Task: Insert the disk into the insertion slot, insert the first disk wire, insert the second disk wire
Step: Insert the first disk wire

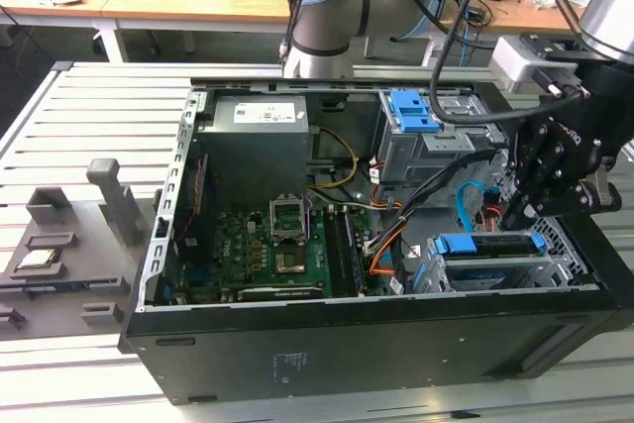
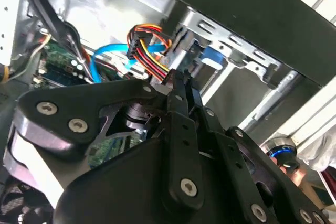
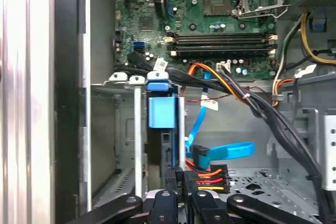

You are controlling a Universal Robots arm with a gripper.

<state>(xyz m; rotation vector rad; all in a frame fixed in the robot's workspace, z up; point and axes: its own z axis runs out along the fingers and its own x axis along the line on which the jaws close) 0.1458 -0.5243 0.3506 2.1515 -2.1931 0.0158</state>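
The disk (image 1: pixel 485 243) wears a bright blue frame; the insertion slot (image 1: pixel 495 272) is grey metal. The first disk wire (image 3: pixel 210 178) is red, orange and yellow with a black plug; the second disk wire (image 3: pixel 231 150) light blue. Motherboard (image 1: pixel 267 255) green.

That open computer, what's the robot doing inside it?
A robot arm reaches into the open computer case. The drive in its blue frame already sits in its metal bay. The claw is closed on the bundle of red-orange wires just behind its black plug, beside the drive. The light-blue cable loops nearby.
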